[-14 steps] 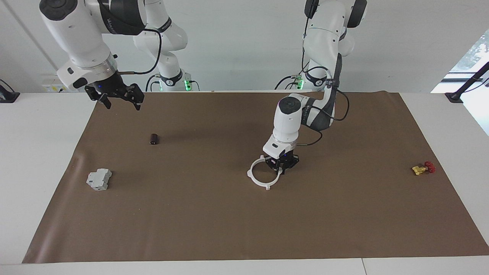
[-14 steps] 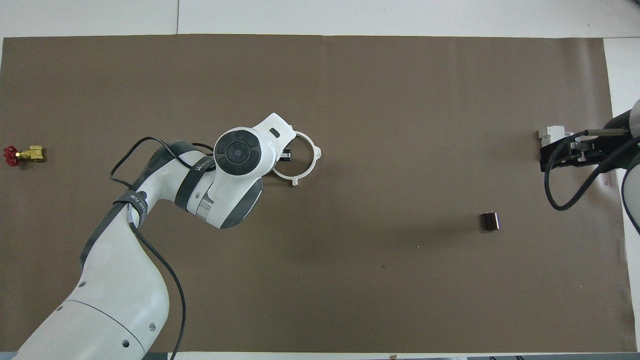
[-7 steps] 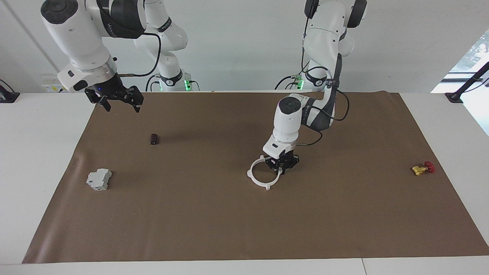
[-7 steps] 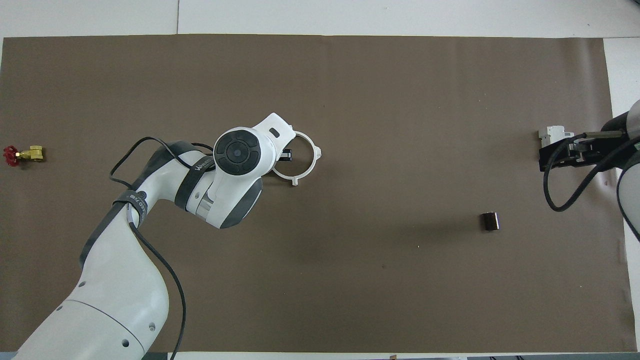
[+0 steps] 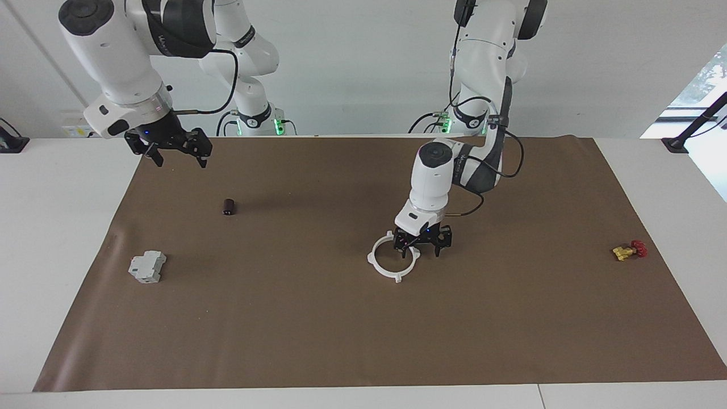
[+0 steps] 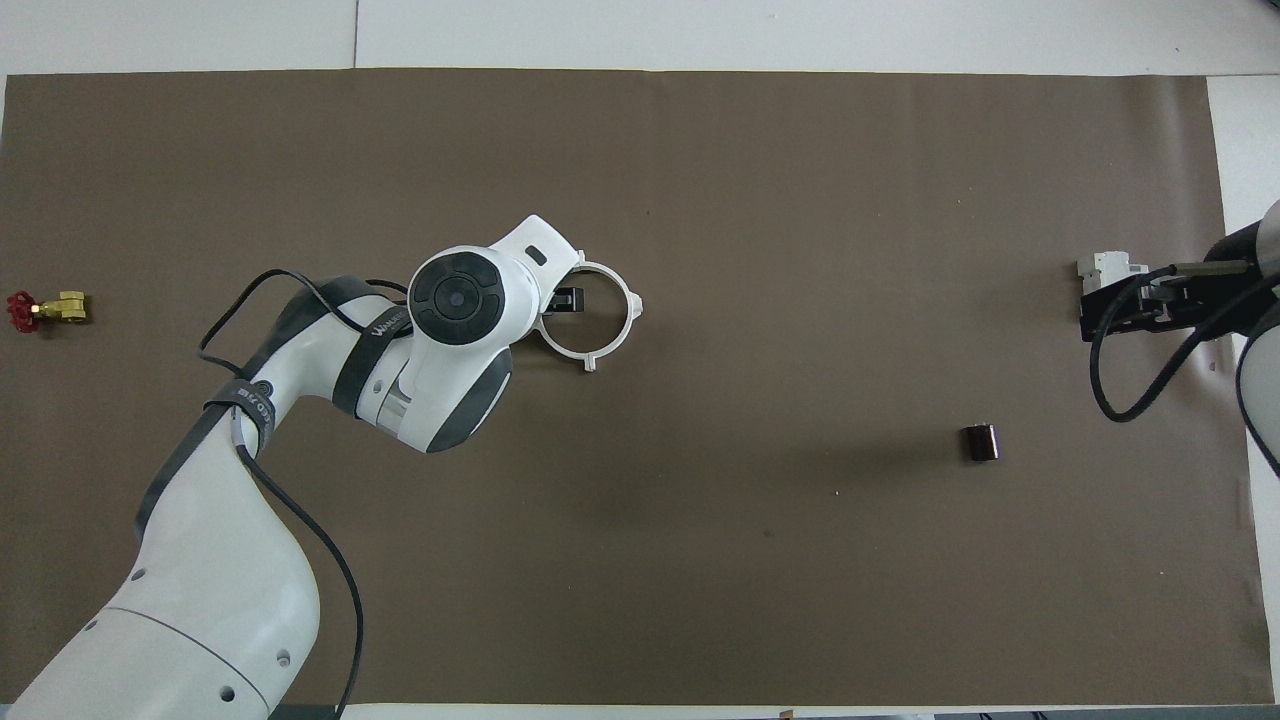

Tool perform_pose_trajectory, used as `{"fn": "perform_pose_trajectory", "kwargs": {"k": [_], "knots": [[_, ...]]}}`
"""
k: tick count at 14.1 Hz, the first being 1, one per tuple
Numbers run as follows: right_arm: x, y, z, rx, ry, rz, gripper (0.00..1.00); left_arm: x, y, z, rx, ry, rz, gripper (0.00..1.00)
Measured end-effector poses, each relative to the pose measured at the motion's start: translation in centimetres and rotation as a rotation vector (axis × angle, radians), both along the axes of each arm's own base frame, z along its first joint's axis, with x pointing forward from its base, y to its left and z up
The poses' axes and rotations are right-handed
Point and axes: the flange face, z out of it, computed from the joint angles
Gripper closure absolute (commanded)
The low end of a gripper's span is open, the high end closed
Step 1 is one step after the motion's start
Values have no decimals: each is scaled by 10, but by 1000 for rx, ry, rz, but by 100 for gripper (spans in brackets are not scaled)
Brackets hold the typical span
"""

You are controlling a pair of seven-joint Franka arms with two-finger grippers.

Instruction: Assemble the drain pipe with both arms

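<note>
The drain pipe (image 5: 397, 278) lies flat on the brown mat as one white tabbed ring (image 6: 590, 362), near the middle of the table. My left gripper (image 5: 421, 251) stands just above the ring's edge on the left arm's side, open, one finger inside the ring and one outside, holding nothing. From overhead the left wrist hides most of it; one black fingertip (image 6: 568, 300) shows inside the ring. My right gripper (image 5: 176, 150) hangs open and empty over the mat's corner at the right arm's end, and shows partly at the overhead view's edge (image 6: 1110, 310).
A grey boxy block (image 5: 146, 267) lies at the right arm's end of the brown mat (image 5: 363, 341). A small dark cylinder (image 5: 228, 207) lies nearer to the robots than the block. A red-and-yellow valve (image 5: 627, 250) lies at the left arm's end.
My left gripper has opened off the ring's rim and lifted slightly; the ring stays flat on the mat. The right arm has stayed where it was.
</note>
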Motion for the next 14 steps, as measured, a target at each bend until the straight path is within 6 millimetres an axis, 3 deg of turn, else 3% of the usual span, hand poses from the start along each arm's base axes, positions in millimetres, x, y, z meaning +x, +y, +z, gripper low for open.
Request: {"fn": "perform_pose_trajectory", "kwargs": {"k": [3, 8, 11, 14], "knots": [[0, -1, 2, 1, -5, 6, 0, 17, 51, 40, 10, -4, 63, 0], [0, -23, 6, 8, -12, 23, 0, 37, 166, 87, 83, 53, 31, 0], [0, -23, 8, 31, -17, 31, 0, 40, 228, 111, 63, 71, 51, 0], [-1, -22, 13, 35, -26, 33, 0, 34, 274, 138, 28, 94, 48, 0]]}}
